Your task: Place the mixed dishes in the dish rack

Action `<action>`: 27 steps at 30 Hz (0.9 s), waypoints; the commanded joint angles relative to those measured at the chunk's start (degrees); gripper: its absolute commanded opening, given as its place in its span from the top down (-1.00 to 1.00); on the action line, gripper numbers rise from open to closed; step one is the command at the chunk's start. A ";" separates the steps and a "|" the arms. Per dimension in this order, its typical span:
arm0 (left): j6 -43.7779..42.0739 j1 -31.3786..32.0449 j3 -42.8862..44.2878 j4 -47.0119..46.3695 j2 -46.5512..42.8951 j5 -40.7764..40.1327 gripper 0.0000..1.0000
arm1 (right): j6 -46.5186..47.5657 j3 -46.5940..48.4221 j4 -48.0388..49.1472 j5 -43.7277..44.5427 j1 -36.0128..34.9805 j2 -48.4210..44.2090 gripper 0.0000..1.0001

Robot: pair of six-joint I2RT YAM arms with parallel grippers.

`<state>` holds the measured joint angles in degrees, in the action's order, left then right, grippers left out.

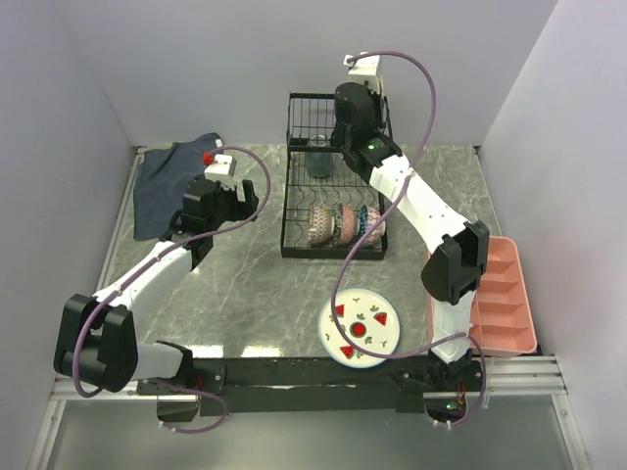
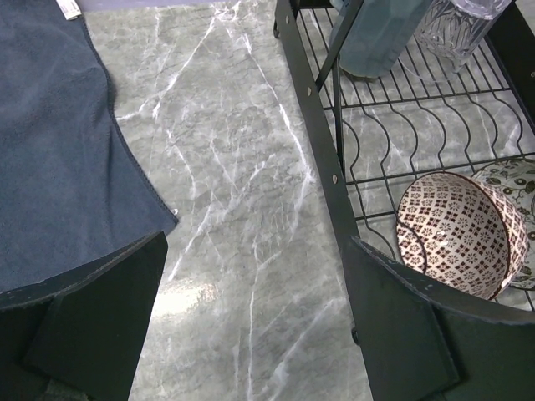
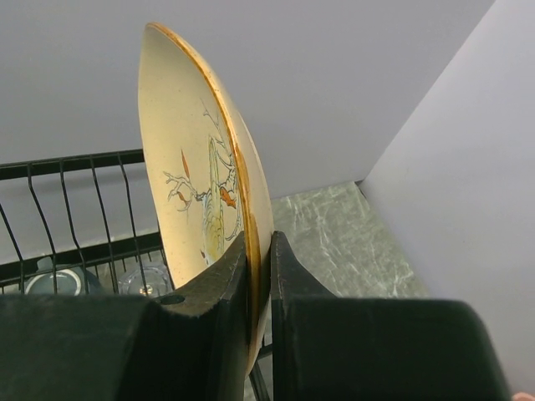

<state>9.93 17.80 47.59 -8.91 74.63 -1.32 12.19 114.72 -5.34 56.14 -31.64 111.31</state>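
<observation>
The black wire dish rack [image 1: 294, 211] stands at the table's middle back. My right gripper [image 3: 259, 242] is shut on the rim of the large peach plate [image 3: 196, 167] with the bird-and-branch drawing. It holds the plate upright on edge above the rack's tall back section [image 3: 84, 160]; in the top view the gripper [image 1: 353, 110] hides the plate. Small patterned bowls [image 1: 343, 225] stand on edge in the rack's front, the pinkish one [image 2: 460, 234] in the middle. A pale bluish cup [image 2: 376, 33] and a clear glass [image 2: 460, 29] stand in the rack's back. My left gripper [image 2: 251, 334] is open and empty over the table, left of the rack.
A white plate with red watermelon pictures [image 1: 360, 328] lies near the table's front edge. The pink compartmented tray [image 1: 500, 294] sits at the right edge. The dark blue cloth [image 1: 171, 186] lies at the back left, close to my left gripper [image 1: 230, 201]. Walls enclose the table.
</observation>
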 commanded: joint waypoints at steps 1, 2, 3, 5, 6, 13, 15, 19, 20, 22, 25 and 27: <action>1.14 -0.14 1.36 -3.22 -0.71 0.80 -0.84 | 3.72 0.94 5.17 6.61 -0.18 -6.37 1.00; 1.14 -0.14 1.27 -3.31 -0.89 0.80 -0.84 | 3.55 1.47 4.56 6.35 -0.27 -6.19 1.00; 1.23 -0.14 1.19 -3.40 -0.89 0.80 -0.84 | 3.63 1.56 4.73 6.61 -0.44 -6.28 1.00; 1.14 -0.14 1.10 -3.49 -0.89 0.80 -0.85 | 4.25 1.04 5.17 6.70 -0.53 -6.45 1.00; 1.14 -0.14 1.01 -3.49 -0.89 0.80 -0.85 | 4.42 0.69 5.17 6.70 -0.53 -6.63 1.00; 1.58 -0.22 0.57 -4.10 -0.71 1.58 -0.86 | 6.62 -0.19 8.85 7.50 -0.88 -7.95 1.00; 1.93 -0.14 0.57 -4.28 -0.54 1.67 -0.86 | 7.33 0.16 9.13 7.93 -0.88 -7.77 1.00; 2.46 -0.14 0.66 -4.98 0.16 2.02 -0.86 | 6.71 -0.11 8.33 8.19 -1.14 -8.21 1.00; 2.55 -0.14 0.75 -4.98 0.25 2.29 -0.86 | 6.71 -0.45 8.42 7.76 -1.23 -8.21 1.00; 2.55 -0.14 0.83 -5.15 0.34 2.29 -0.87 | 6.36 -0.72 7.81 7.41 -1.23 -8.04 1.00; 2.55 -0.14 0.48 -5.16 0.08 2.11 -0.87 | 5.75 -0.81 6.58 7.23 -1.23 -7.33 1.00; 2.37 -0.22 0.22 -4.72 -0.19 1.94 -0.87 | 5.31 -0.72 5.79 6.70 -1.23 -6.72 1.00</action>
<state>11.73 17.80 47.59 -11.42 74.89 -0.05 16.43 113.12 -2.98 58.94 -33.17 108.99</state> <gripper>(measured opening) 0.933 0.154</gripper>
